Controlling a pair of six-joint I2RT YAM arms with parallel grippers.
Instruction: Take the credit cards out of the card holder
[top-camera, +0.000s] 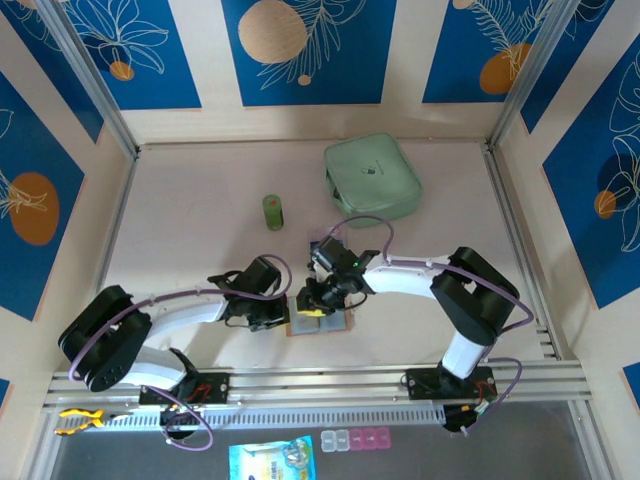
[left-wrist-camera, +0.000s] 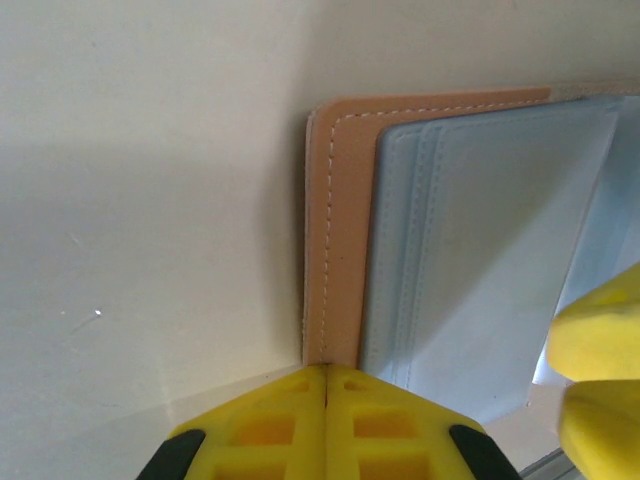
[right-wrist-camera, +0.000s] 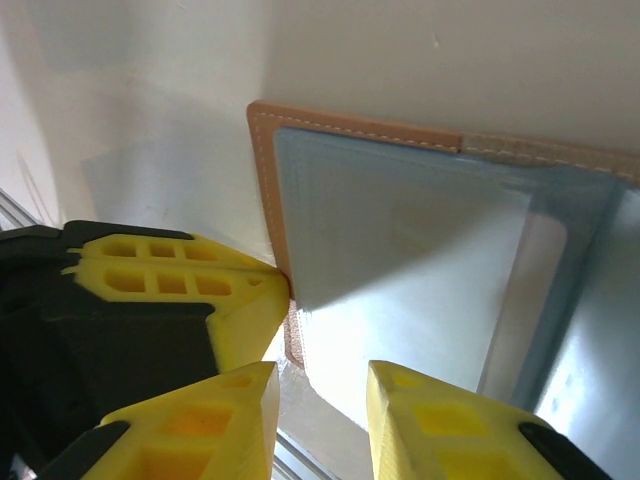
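Yellow fingers (left-wrist-camera: 270, 430) of the left gripper (left-wrist-camera: 327, 385) sat closest in the left wrist view, at 6 o'clock. They were clenched together with no gap, and their tips butted against the tan stitched border of the card holder (left-wrist-camera: 340, 250). Whether they pinched any of that border could not be told.

The holder lay open and flat on the pale table (top-camera: 200, 250), its grey-blue inner pockets facing up. From above it rested at about 6 o'clock on the tabletop, just ahead of the two arm bases and between the two wrists.

The right gripper (right-wrist-camera: 320, 385) hung over the holder's near edge with its jaws parted. Only pocket and table showed in the gap, and nothing was grasped.

A pale strip (right-wrist-camera: 545, 290) lay within the pocket beside the fold. Whether it was one of the credit cards could not be told. No lettering was visible on the pockets or the border, only white stitching.

A mint-green zip case (top-camera: 372, 180) lay at 1 o'clock from the holder, well apart, bearing a small dark emblem too small to read. A green cylinder (top-camera: 273, 211) stood upright at 11 o'clock from the holder, also apart.

Off the table, at 6 o'clock in the top view, lay a blue printed packet (top-camera: 270, 462), its print too small to read. Just beside it, at its 2 o'clock, was a row of small clear and pink boxes (top-camera: 355, 440). A yellow tool (top-camera: 78, 420) lay at 9 o'clock from the packet.
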